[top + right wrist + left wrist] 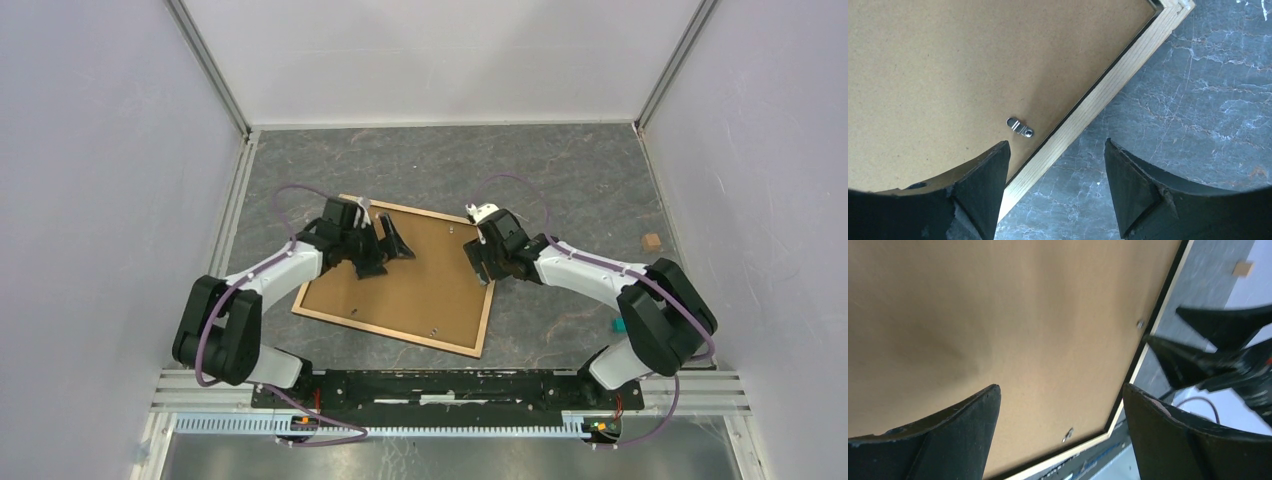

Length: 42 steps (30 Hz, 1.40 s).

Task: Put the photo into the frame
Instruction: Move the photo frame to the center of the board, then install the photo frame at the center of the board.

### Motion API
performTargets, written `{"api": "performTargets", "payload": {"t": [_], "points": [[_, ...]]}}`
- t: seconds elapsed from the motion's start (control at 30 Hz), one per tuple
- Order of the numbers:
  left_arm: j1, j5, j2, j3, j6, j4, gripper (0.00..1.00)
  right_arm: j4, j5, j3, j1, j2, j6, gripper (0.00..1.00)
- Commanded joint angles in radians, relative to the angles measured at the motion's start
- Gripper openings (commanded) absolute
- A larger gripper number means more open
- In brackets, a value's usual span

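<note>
While the frame (1090, 105) is lying flat near the middle of the grey marbled surface (580, 190), turned at a slant, its light tan back is facing up and a brown backing board (420, 275) is filling its opening. No view is showing the photo, so whether it is sitting beneath the board cannot be told. The left gripper (388, 258) is hanging over the middle of the board, and its fingers (968, 435) are standing wide apart with nothing between them but the board below. The right gripper (1057, 144) is reaching in over the frame's right rail, near its far right corner, with its fingers (983, 190) also spread apart; one is sitting over the board's edge and the other over the bare surface just outside the rail, so the rail is running between them. Whether either gripper is touching the frame cannot be told. A small metal tab (1020, 127) is lying on the board just beside the rail, pointing inward. Well apart from the frame, a small wooden block (651, 241) is resting near the right wall.
</note>
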<state>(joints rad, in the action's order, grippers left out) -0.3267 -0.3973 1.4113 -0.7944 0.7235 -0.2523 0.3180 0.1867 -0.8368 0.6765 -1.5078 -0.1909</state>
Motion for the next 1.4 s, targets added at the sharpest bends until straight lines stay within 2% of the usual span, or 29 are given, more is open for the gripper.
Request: {"api": "performTargets", "payload": {"t": [0.0, 0.23, 0.33, 0.43, 0.53, 0.6, 0.7, 0.8, 0.87, 0.97, 1.03, 1.2, 1.37], "points": [[-0.042, -0.083, 0.005, 0.083, 0.098, 0.182, 0.97, -0.079, -0.032, -0.018, -0.014, -0.021, 0.015, 0.74], [-0.045, -0.047, 0.007, 0.119, 0.084, 0.189, 0.97, -0.107, -0.044, 0.003, -0.015, -0.037, -0.002, 0.76], [-0.045, 0.038, -0.038, 0.068, 0.011, 0.069, 0.98, -0.122, -0.043, 0.017, -0.016, -0.042, -0.012, 0.76], [-0.04, 0.298, -0.072, -0.066, -0.113, -0.204, 1.0, -0.113, -0.039, 0.017, -0.016, -0.054, -0.019, 0.74], [-0.024, 0.597, 0.003, -0.252, -0.211, -0.454, 0.99, -0.117, -0.047, 0.026, -0.016, -0.05, -0.022, 0.72], [-0.003, 0.734, 0.059, -0.329, -0.271, -0.535, 0.95, -0.119, -0.058, 0.03, -0.017, -0.046, -0.018, 0.71], [0.07, 0.724, 0.106, -0.364, -0.359, -0.545, 0.86, -0.125, -0.08, 0.034, -0.027, -0.048, 0.004, 0.68], [0.196, 0.594, 0.15, -0.397, -0.381, -0.548, 0.77, -0.128, -0.117, 0.037, -0.056, -0.063, 0.027, 0.63], [0.248, 0.503, 0.154, -0.394, -0.364, -0.524, 0.78, -0.133, -0.149, 0.04, -0.087, -0.076, 0.042, 0.58], [0.256, 0.531, 0.17, -0.391, -0.368, -0.492, 0.83, -0.137, -0.176, 0.035, -0.143, -0.091, 0.048, 0.55], [0.264, 0.544, 0.193, -0.39, -0.376, -0.495, 0.83, -0.139, -0.185, 0.021, -0.17, -0.104, 0.048, 0.55], [0.271, 0.502, 0.236, -0.37, -0.397, -0.488, 0.72, -0.153, -0.248, -0.002, -0.205, -0.121, 0.06, 0.57], [0.271, 0.478, 0.252, -0.343, -0.4, -0.477, 0.67, -0.148, -0.275, 0.001, -0.214, -0.108, 0.077, 0.67]]}}
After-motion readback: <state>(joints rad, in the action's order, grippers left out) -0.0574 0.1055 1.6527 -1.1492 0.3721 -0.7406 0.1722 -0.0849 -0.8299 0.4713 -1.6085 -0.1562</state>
